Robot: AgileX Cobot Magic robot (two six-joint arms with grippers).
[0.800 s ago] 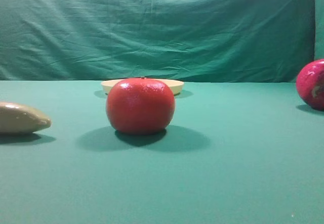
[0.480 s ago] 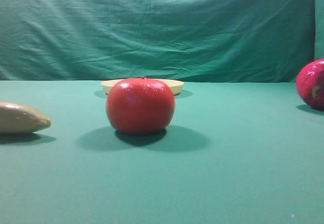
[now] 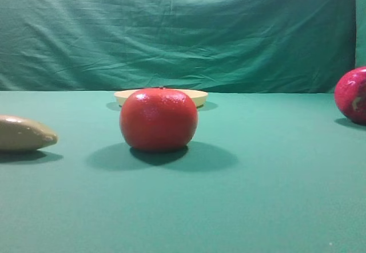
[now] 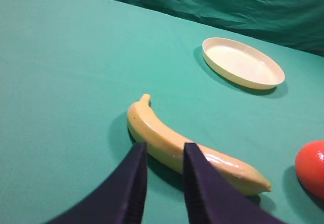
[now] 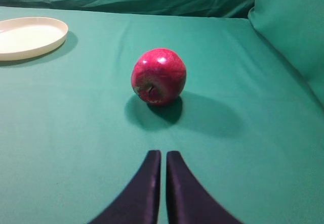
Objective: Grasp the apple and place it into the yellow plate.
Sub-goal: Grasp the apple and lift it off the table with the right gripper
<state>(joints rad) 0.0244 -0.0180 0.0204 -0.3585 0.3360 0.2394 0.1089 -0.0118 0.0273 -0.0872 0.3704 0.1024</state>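
Observation:
The apple [image 5: 158, 76], glossy magenta-pink, rests on the green cloth straight ahead of my right gripper [image 5: 163, 153], which is shut and empty, a short way back from it. At the right edge of the exterior view the apple [image 3: 351, 95] is cut off by the frame. The yellow plate [image 3: 197, 96] lies empty at the back, half hidden behind an orange-red fruit [image 3: 159, 120]. It also appears as the plate [image 5: 30, 38] in the right wrist view and the plate [image 4: 243, 62] in the left wrist view. My left gripper [image 4: 164, 145] hovers with a narrow gap between its fingers, holding nothing.
A banana [image 4: 172, 143] lies just past the left gripper's fingertips; its end [image 3: 23, 133] shows at the left of the exterior view. The orange-red fruit [image 4: 311, 166] sits to the banana's right. A green cloth backdrop [image 3: 183, 30] closes the far side.

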